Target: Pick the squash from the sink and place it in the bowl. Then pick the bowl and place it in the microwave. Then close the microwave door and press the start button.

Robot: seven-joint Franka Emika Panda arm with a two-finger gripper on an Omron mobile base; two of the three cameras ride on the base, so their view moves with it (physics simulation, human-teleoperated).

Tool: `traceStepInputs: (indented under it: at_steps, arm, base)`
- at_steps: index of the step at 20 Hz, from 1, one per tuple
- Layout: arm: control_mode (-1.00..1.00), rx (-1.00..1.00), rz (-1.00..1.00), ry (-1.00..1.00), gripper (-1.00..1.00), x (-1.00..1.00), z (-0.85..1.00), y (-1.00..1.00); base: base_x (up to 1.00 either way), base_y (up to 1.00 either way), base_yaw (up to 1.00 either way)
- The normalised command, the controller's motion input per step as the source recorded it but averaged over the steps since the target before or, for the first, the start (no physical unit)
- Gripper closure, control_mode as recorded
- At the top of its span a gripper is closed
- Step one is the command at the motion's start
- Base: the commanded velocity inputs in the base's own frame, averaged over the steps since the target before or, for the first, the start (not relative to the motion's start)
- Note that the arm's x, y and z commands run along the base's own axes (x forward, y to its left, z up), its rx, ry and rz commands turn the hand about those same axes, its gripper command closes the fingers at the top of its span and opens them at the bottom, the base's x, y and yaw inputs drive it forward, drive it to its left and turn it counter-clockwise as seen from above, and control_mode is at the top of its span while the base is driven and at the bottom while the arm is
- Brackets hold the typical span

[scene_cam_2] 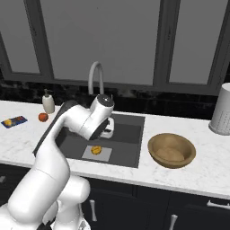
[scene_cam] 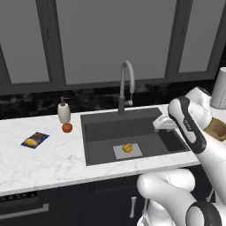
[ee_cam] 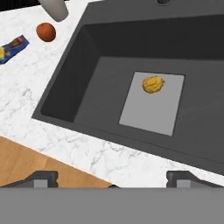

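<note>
Squash [ee_cam: 153,85] in sink [ee_cam: 78,78] (on grey patch), tool [ee_cam: 111,177] open above.

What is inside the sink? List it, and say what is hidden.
Inside the sink lies the squash, resting on the light grey patch at the bottom. In the right base view the arm covers part of the basin; the hand view shows nothing else inside.

Domestic kitchen: white marble-patterned tabletop [scene_cam: 39,163] held a dark grey rectangular sink [scene_cam: 95,121] with grey gooseneck faucet [scene_cam: 126,84]; dark cabinets [scene_cam_2: 197,211] with handles stood below, grey-paned windows [scene_cam: 114,39] behind, white soap dispenser [scene_cam: 64,112] nearby.
</note>
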Motion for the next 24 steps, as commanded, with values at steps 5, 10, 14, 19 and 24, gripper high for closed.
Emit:
traceStepInputs:
  at_steps: [5, 10, 14, 19, 24]
  arm:
    - [-1.00, 0.07, 0.04, 0.00, -1.00, 0.99, -0.47, 0.00]
    - [-1.00, 0.10, 0.03, 0.00, -1.00, 0.74, -0.59, 0.00]
    - [-1.00, 0.08, 0.08, 0.00, -1.00, 0.36, -0.70, 0.00]
    - [-1.00, 0.01, 0.13, 0.00, -1.00, 0.44, -0.51, 0.00]
    - [-1.00, 0.00, 0.14, 0.00, -1.00, 0.42, -0.20, 0.00]
  base:
    - [0.00, 0.00, 0.00]
    - [0.00, 0.00, 0.00]
    - [0.00, 0.00, 0.00]
    - [0.00, 0.00, 0.00]
    - [0.00, 0.00, 0.00]
